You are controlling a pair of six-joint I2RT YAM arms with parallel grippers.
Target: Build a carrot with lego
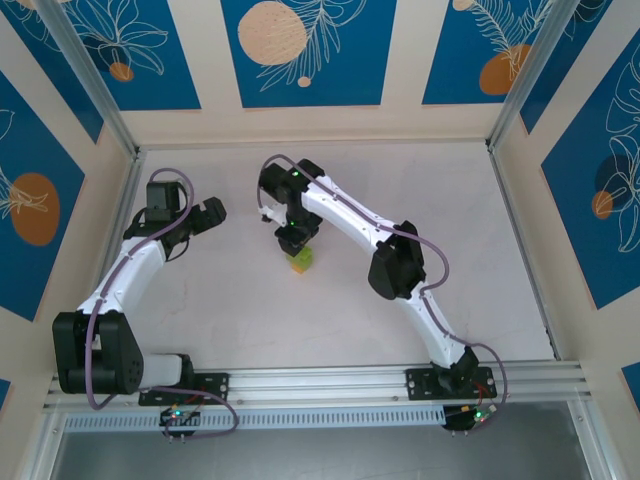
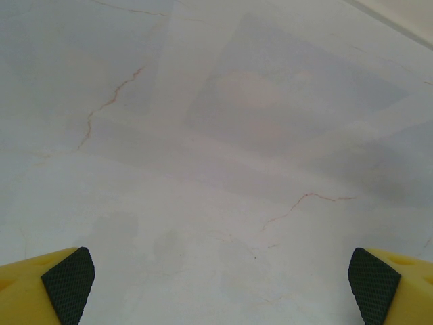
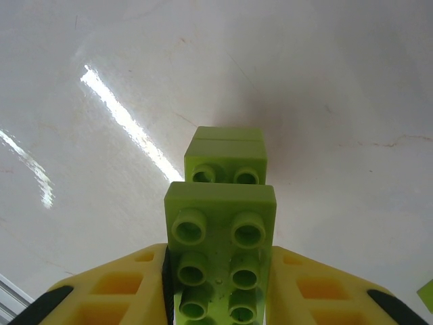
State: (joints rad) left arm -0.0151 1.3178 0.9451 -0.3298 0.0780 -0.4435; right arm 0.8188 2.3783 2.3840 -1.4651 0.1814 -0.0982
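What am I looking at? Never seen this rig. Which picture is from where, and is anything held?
Two robot arms are bolted at the near edge of a table, each ending in a two-finger claw. One picture looks down from overhead; the other two come from wrist cameras. The left claw is open over bare table. The right claw is shut on an oblong lime-green brick, another lime-green brick just beyond it; joined or not, I cannot tell. From overhead, a small green-and-orange brick cluster sits at that claw's tip.

The pale, glossy counter shows thin reddish veins. Near its middle is a lime-and-orange lego stack; whether it touches the surface is unclear. A separate lime piece lies close by.
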